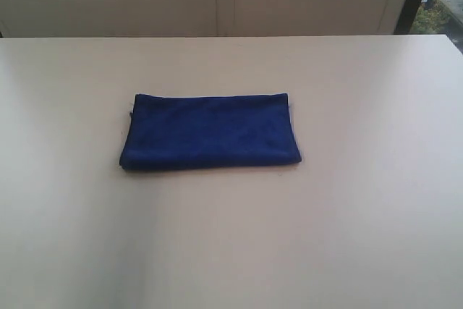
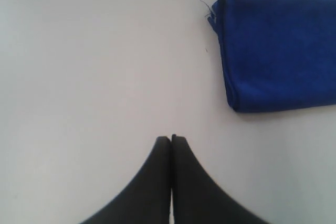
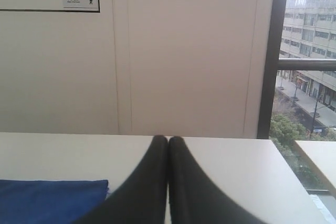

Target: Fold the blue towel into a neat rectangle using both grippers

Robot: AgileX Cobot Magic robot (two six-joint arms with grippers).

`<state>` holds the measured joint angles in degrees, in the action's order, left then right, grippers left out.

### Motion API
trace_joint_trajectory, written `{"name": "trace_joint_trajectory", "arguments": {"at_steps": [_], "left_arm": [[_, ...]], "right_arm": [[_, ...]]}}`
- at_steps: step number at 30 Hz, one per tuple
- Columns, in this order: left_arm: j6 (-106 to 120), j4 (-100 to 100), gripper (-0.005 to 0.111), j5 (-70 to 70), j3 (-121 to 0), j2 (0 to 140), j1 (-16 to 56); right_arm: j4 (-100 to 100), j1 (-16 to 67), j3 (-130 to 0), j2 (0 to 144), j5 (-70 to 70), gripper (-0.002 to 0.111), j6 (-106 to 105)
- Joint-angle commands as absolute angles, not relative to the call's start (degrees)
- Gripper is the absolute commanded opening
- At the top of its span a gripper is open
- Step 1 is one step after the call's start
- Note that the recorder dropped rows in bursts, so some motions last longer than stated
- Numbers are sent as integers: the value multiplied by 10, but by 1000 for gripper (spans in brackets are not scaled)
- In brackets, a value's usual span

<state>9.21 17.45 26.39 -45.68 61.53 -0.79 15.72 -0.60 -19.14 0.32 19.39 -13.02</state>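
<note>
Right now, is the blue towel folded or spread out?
Folded. The blue towel lies as a compact rectangle on the table, and the left wrist view shows a thick, doubled edge.

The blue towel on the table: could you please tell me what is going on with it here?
The towel lies on the table, folded into a fairly neat rectangle, and nothing is touching it. Both grippers are shut and empty. The left gripper hangs over bare table beside one short end of the towel. The right gripper points toward the wall, with a corner of the towel in its view. The folding looks done.
</note>
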Motion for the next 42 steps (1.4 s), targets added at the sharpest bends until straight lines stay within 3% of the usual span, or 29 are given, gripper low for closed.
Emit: {"name": "trace_joint_trajectory", "arguments": {"at_steps": [1,28,42], "left_arm": [[93,178,0,266,-453,610,-10],[93,178,0,266,-453,610,-10],[93,178,0,266,-453,610,-10]], "right_arm": [[154,-10,-188,0,192,0,-132],[0,-10,-185,0,211,0,-10],[0,-10,-12,0,216,0,-10]]}}
